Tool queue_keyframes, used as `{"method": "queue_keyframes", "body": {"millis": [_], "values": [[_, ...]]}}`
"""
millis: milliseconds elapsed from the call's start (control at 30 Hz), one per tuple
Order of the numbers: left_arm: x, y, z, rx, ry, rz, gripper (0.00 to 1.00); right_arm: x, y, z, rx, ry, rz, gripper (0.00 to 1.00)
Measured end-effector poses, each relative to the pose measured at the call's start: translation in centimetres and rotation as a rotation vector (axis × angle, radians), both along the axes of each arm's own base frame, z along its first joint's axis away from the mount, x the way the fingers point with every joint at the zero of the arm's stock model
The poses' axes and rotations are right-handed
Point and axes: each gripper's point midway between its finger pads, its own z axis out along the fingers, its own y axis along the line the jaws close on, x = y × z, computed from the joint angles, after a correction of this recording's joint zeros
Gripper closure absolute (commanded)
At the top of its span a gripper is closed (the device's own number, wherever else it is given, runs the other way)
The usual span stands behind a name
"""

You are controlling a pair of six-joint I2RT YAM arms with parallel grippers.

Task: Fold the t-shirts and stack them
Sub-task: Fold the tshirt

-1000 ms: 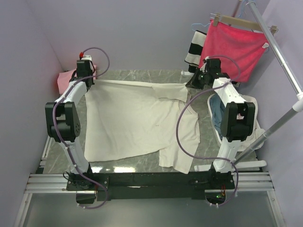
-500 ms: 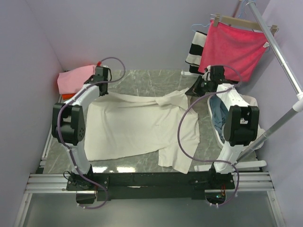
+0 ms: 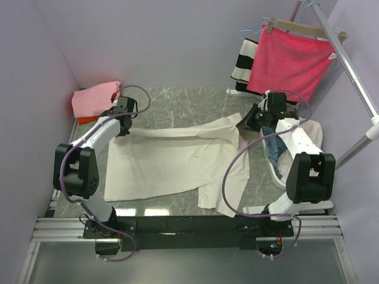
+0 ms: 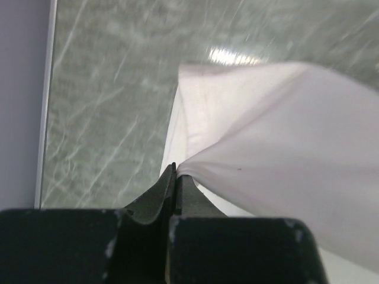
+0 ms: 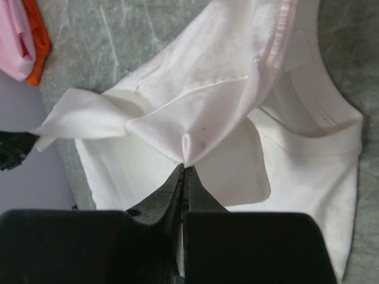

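Left gripper [image 4: 176,170] and right gripper [image 5: 184,168] pinch cream t-shirt [image 3: 169,161]

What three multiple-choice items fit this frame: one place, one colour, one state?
1. The pink folded shirt lies:
A) on the rack
B) at the table's far-left corner
C) by the right arm's base

2. The cloth on the wooden hanger is:
A) green
B) blue
C) red

3. The left claw is:
A) shut on the cream tee
B) open above it
C) shut on nothing

Key:
1 B: the top view shows it in the far-left corner, next to the wall.
2 C: it is plainly red in the top view.
3 A: the left wrist view shows fabric pinched between closed fingers.
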Motion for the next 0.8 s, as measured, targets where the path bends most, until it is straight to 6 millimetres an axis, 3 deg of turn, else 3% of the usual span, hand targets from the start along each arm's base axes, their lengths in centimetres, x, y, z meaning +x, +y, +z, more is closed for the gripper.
{"method": "queue_keyframes", "body": {"millis": [167,367,400,433,467,500,533,567,667,800], "values": [[-2.7,1.3,-2.3,0.013,0.083,0.056,0.99,-1.0,-0.8,-2.0,-0.043,0.049,-0.032,1.00],[-4.2,2.2,-3.3,0.005,0.124,0.103,0.99,-3.4,-1.2,-5.4,-0.073,0.149,-0.039,1.00],[-4.5,2.2,-3.6,-0.001,0.138,0.102,0.99,-3.9,-1.3,-5.9,-0.081,0.168,-0.037,0.77],[-4.8,2.1,-3.8,-0.007,0.154,0.100,0.99,-4.3,-1.4,-6.3,-0.089,0.185,-0.037,0.66],[-5.1,2.1,-4.0,-0.011,0.167,0.099,0.85,-4.7,-1.5,-6.7,-0.093,0.199,-0.038,0.61],[-5.4,2.1,-4.2,-0.010,0.185,0.100,0.44,-4.9,-1.7,-7.0,-0.110,0.209,-0.042,0.51],[-5.7,2.1,-4.5,-0.011,0.202,0.100,0.25,-5.1,-2.0,-7.3,-0.125,0.217,-0.045,0.46],[-6.0,2.1,-4.7,-0.010,0.216,0.098,0.14,-5.3,-2.3,-7.5,-0.139,0.226,-0.052,0.44],[-6.8,2.4,-5.1,-0.010,0.242,0.118,0.00,-5.1,-3.0,-7.8,-0.182,0.223,-0.071,0.35],[-6.4,2.4,-4.6,-0.017,0.227,0.127,0.01,-3.2,-4.0,-6.2,-0.229,0.166,-0.104,0.35]]}}
